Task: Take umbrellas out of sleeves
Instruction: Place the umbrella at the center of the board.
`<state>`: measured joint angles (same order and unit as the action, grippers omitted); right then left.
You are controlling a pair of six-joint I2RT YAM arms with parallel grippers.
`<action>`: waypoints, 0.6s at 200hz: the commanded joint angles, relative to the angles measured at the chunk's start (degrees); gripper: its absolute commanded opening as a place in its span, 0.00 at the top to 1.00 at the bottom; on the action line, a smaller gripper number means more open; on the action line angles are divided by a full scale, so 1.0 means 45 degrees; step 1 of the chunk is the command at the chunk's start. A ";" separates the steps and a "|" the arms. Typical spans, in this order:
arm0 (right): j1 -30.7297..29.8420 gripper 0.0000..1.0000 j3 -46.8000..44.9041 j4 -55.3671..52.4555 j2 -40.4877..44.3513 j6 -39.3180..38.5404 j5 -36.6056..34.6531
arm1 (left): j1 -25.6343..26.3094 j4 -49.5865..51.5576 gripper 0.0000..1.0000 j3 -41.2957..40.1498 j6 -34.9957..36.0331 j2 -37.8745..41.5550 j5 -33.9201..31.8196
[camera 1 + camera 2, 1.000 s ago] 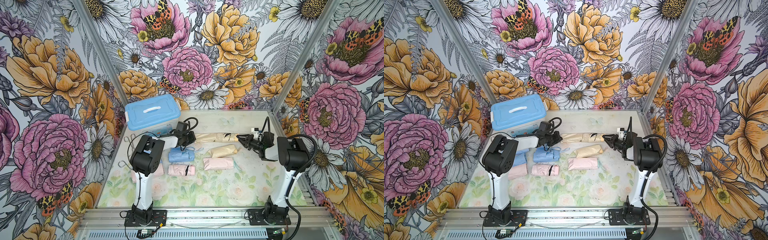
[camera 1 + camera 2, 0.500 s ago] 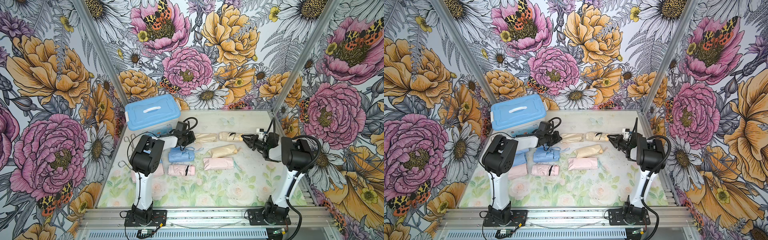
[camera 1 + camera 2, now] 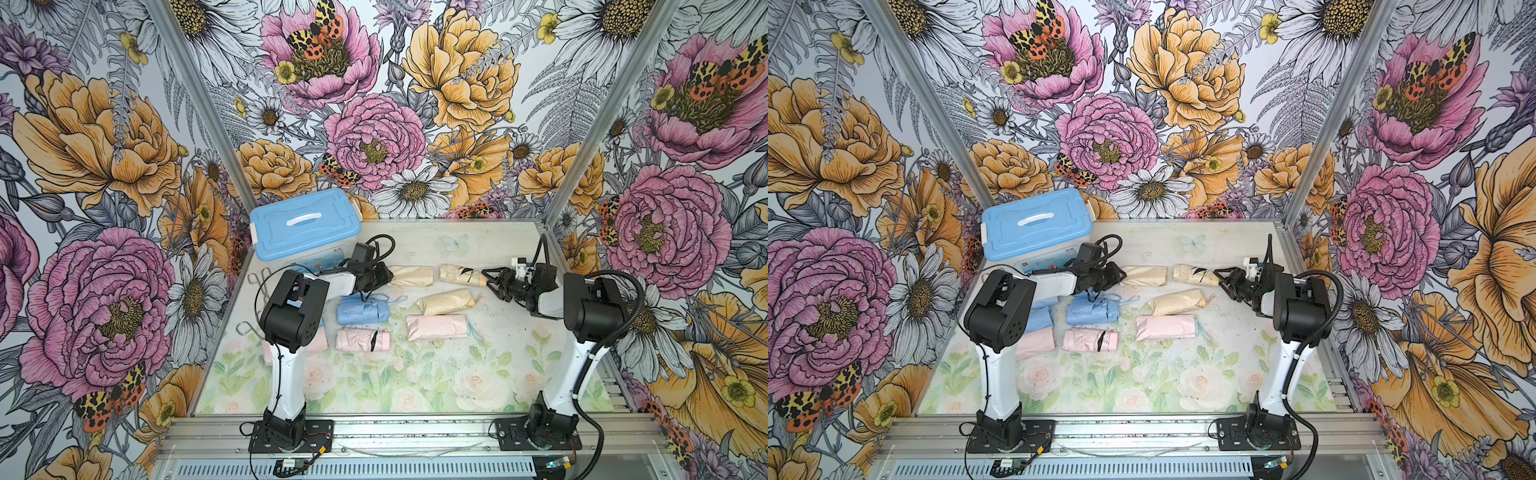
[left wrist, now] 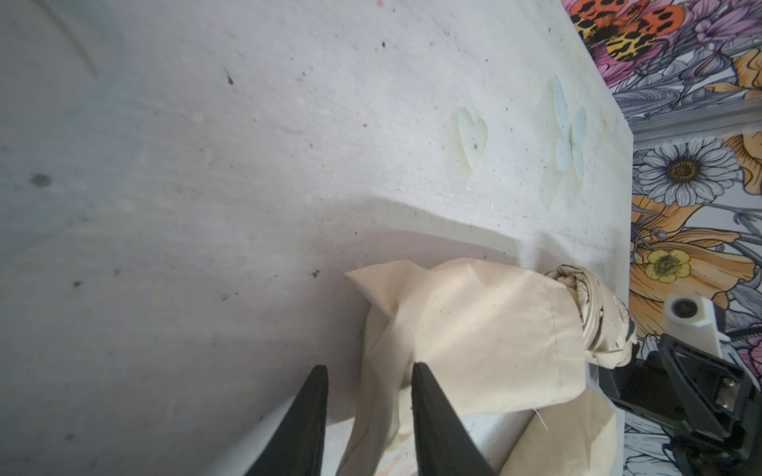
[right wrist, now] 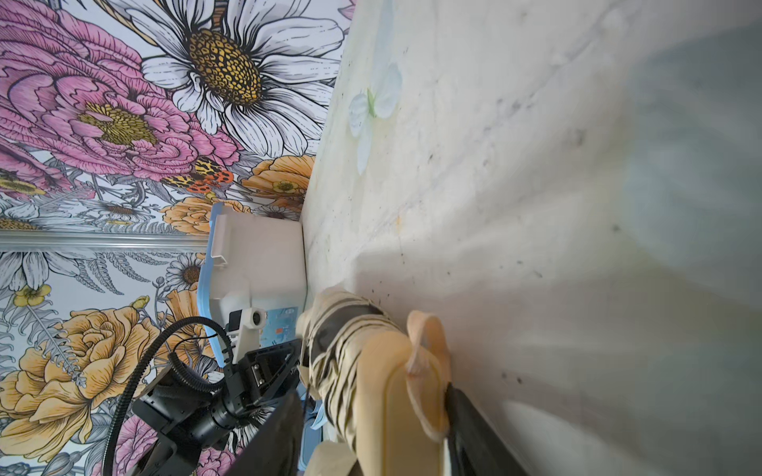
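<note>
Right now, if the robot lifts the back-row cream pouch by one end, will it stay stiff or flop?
Probably flop: the cream pouch is thin, creased cloth. Likely light, since the cream umbrella lies outside it.

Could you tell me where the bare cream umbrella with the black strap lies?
In both top views the cream umbrella lies far, right of centre, between a flat cream sleeve and the right hand.

light: bright, even | shadows: soft, faint | top views: sharp | wrist views: foreground blurred, edges stretched
</note>
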<state>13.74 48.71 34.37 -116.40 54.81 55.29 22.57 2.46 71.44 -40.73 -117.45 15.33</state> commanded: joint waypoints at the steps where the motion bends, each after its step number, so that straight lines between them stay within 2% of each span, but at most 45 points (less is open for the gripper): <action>1: 0.0240 0.36 0.0299 -0.0876 0.0877 -0.1115 -0.0691 | 0.0178 0.0018 0.57 0.0281 -0.0128 0.0745 -0.0364; 43: 0.0616 0.30 -0.0056 -0.2440 0.2254 -0.2460 -0.2769 | 0.0408 0.0164 0.42 0.0506 -0.0100 0.1274 -0.0761; 88: 0.0750 0.30 -0.0852 -0.3522 0.4312 -0.3258 -0.4173 | 0.0870 0.0539 0.38 0.0751 0.0153 0.2101 -0.1367; 120: 0.0699 0.29 -0.1283 -0.3906 0.5517 -0.3150 -0.4309 | 0.1132 0.0969 0.34 0.0806 0.0405 0.2797 -0.1738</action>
<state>17.08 44.29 19.42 -95.42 42.30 38.52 26.76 4.56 73.21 -40.88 -107.68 10.46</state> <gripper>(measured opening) 0.704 0.647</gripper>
